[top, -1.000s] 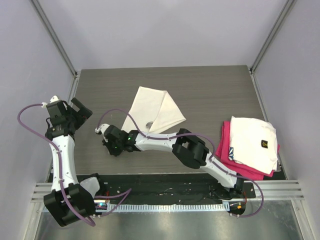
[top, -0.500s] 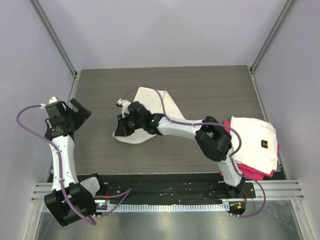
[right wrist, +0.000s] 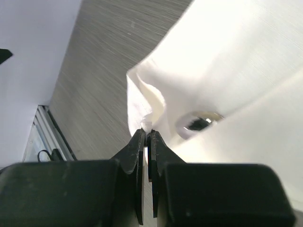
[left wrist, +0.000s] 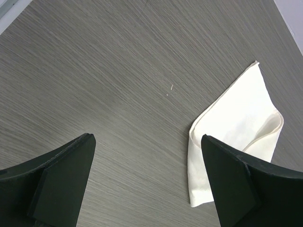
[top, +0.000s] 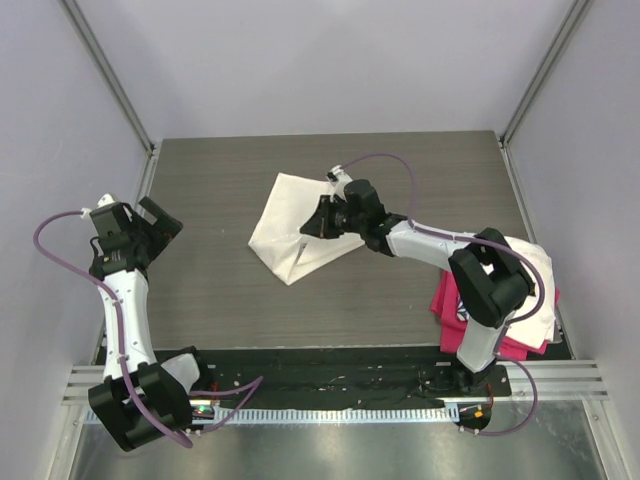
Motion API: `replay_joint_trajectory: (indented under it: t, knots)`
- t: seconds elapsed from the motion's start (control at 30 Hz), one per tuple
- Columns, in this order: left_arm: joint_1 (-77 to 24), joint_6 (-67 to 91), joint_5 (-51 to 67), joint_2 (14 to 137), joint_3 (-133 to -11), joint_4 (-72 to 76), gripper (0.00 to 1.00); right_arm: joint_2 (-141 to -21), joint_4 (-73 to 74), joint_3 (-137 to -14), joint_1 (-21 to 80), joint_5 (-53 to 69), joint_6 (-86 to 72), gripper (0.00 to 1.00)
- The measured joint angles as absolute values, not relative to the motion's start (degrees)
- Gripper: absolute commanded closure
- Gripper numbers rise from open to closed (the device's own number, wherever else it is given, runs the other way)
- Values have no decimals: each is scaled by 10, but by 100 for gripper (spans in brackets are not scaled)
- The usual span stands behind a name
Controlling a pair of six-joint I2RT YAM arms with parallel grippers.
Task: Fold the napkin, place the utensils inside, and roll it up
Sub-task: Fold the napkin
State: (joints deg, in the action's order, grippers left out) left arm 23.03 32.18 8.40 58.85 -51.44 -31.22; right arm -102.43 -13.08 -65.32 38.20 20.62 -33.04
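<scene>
The right gripper (top: 316,224) is closed almost completely, its two black fingers pinching a small bit of the edge of the large cream-white thin cloth napkin (top: 285,215). In the right wrist view the nipped bit of cloth sits right at the tips of the gripper (right wrist: 147,134). The rest of the napkin (right wrist: 227,56) spreads ahead of the fingers and to their right in soft folds. Just ahead of the tips and slightly to the right, the shiny silver bowl of the small spoon (right wrist: 199,120) peeks out between two layers of the cloth. Its handle is hidden under the fabric. To the left of the fingers lies bare dark grey wood-grain table (right wrist: 104,61).

The left gripper (top: 153,226) hangs over the table (top: 220,290) with its jaws spread wide and nothing between them. It is well apart from the napkin. In the left wrist view the napkin (left wrist: 241,118) lies ahead of the gripper (left wrist: 147,142) and off beyond its right finger, folded over with a rounded crease.

Behind the right gripper, beside the right arm's elbow, a folded white cloth (top: 542,315) lies on a pink cloth (top: 443,300).
</scene>
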Motion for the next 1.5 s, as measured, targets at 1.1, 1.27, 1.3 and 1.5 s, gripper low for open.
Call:
replay_joint_trajectory:
  t: [1.1,1.27,1.3,1.5]
  knots:
    - [232,326,91,592,-512,-304,0,-960,-111,-548,218,195,-308,99]
    - [232,326,91,592,-512,-304,0,-972,-109,-545,212,189,-300,99]
    - [232,326,91,592,-512,-304,0,-974,-109,-545,211,187,-299,99]
    - [232,326,91,592,-512,-304,0,-991,-98,-543,204,176,-294,99]
